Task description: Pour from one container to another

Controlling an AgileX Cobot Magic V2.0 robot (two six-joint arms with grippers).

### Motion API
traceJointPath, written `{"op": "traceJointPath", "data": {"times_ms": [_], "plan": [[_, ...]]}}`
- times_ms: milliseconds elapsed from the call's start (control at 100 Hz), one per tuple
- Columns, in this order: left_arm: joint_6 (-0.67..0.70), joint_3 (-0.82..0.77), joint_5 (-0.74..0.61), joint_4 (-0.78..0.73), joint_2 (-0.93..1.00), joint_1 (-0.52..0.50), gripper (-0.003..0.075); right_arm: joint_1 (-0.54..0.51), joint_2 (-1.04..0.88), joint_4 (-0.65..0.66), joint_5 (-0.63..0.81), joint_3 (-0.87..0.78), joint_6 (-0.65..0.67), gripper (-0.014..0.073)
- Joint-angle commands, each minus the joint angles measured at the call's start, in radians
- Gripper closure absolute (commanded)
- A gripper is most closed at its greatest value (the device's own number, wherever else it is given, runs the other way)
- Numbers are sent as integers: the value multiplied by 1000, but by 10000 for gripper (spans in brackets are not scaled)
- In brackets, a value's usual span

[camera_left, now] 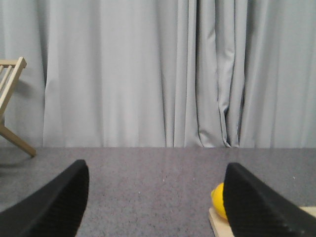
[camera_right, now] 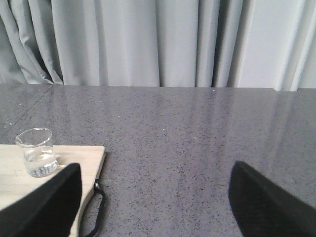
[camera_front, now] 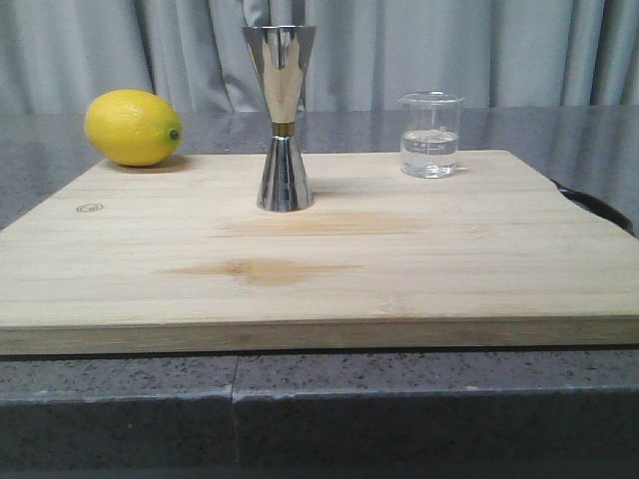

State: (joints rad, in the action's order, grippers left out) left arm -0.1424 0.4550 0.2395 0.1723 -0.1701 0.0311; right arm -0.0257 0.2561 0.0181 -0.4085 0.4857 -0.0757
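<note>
The small clear glass beaker (camera_front: 430, 134) stands upright on the back right of the wooden board (camera_front: 319, 249), with clear liquid in its lower part; the right wrist view shows this beaker (camera_right: 36, 159) too. The tall steel jigger (camera_front: 282, 118) with a gold band stands upright near the board's back middle. Neither gripper shows in the front view. My left gripper (camera_left: 155, 197) is open over bare counter, left of the board. My right gripper (camera_right: 155, 197) is open over the counter, right of the board. Both are empty.
A yellow lemon (camera_front: 132, 127) lies at the board's back left corner, and the lemon (camera_left: 218, 200) peeks past a finger in the left wrist view. A black loop (camera_right: 94, 212) hangs from the board's right edge. Grey curtains close the back. A wooden frame (camera_left: 11, 98) stands far left.
</note>
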Motion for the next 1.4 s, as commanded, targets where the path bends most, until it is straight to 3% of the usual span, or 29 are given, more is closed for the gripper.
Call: {"op": "traceJointPath", "data": {"times_ms": [0, 220, 340, 480, 650, 790, 1060, 1390], "plan": [[-1, 60, 20, 13, -33, -1, 230, -3, 20, -8, 67, 33, 1, 61], [-46, 210, 331, 18, -192, -1, 251, -3, 20, -18, 36, 33, 1, 61], [-139, 288, 472, 83, -325, -1, 251, -3, 20, -26, 29, 33, 1, 61], [-351, 321, 542, 284, -482, -1, 251, -3, 20, -26, 29, 33, 1, 61], [-759, 321, 573, 598, -659, -1, 251, -3, 20, -26, 29, 33, 1, 61], [-1019, 321, 582, 806, -788, -1, 251, -3, 20, -26, 29, 33, 1, 61], [-1401, 321, 628, 1117, -983, -1, 251, -3, 20, -26, 29, 33, 1, 61], [-1779, 321, 891, 1405, -1202, -1, 251, -3, 20, -26, 29, 33, 1, 61]]}}
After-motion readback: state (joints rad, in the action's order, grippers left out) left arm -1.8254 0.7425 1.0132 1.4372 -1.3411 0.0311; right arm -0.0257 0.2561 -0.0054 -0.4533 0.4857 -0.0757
